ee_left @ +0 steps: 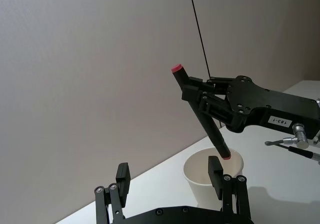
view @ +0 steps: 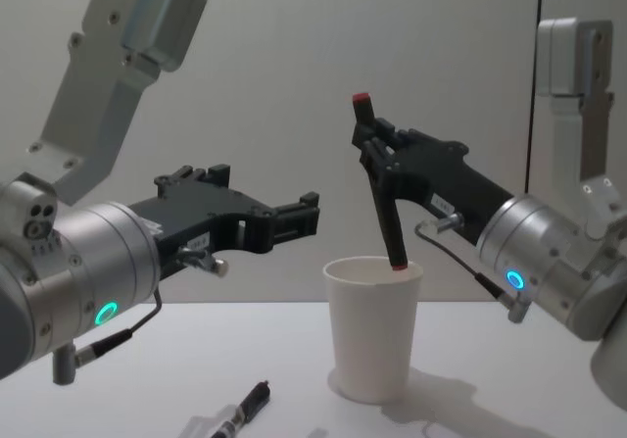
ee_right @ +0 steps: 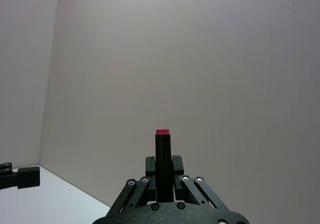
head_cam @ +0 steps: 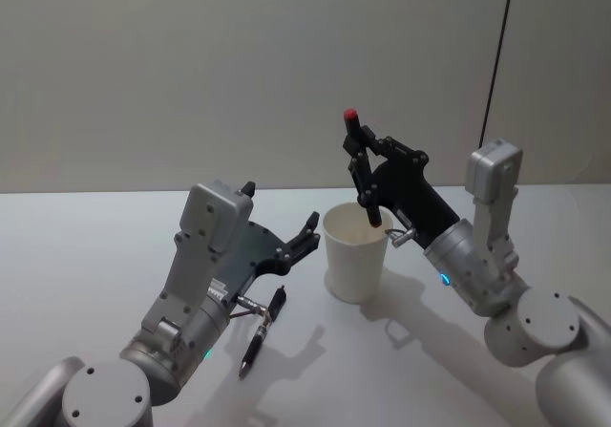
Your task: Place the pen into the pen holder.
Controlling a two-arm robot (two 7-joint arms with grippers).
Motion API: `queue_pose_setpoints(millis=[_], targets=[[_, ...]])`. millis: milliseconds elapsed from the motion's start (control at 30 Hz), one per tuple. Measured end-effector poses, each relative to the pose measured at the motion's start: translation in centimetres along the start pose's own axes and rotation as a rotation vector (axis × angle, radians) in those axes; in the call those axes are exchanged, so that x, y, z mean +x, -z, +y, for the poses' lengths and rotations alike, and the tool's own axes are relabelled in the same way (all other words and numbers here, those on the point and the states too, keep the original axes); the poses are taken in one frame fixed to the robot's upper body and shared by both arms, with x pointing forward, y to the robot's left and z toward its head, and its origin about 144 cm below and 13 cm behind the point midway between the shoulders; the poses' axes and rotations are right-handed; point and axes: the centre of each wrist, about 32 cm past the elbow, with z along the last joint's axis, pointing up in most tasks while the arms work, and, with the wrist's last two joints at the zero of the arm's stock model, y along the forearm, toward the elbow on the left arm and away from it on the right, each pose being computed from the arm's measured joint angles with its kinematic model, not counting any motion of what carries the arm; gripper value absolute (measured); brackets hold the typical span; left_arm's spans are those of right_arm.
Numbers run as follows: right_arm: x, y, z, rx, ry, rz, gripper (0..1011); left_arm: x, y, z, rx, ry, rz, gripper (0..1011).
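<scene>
Nearest us, a spare pen (head_cam: 263,330) lies flat on the table (head_cam: 95,255) by the left arm, and the left claw (head_cam: 282,207) hangs wide open and empty just left of the cup (head_cam: 355,255); we judge it idle. Farther on, the right claw (view: 375,154) is clamped on the pen (view: 388,218); its long axis stands near upright, red cap up and leaning to our left, lower tip down in the cup's mouth; we judge insertion the step in hand, and next we need only lower slightly and let go.
</scene>
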Motion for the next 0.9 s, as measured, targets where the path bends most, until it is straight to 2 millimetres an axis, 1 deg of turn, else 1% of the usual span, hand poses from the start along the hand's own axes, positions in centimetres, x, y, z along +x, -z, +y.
queue_pose_setpoints(millis=[400, 900], targets=[[-0.2, 1.5, 0.1, 0.015, -0.001, 0.016, 179, 0.0, 0.0, 0.0, 0.0, 0.0, 0.0, 998], [-0.5, 2.7, 0.0, 0.008, 0.0, 0.026, 179, 0.0, 0.0, 0.0, 0.0, 0.0, 0.0, 999]])
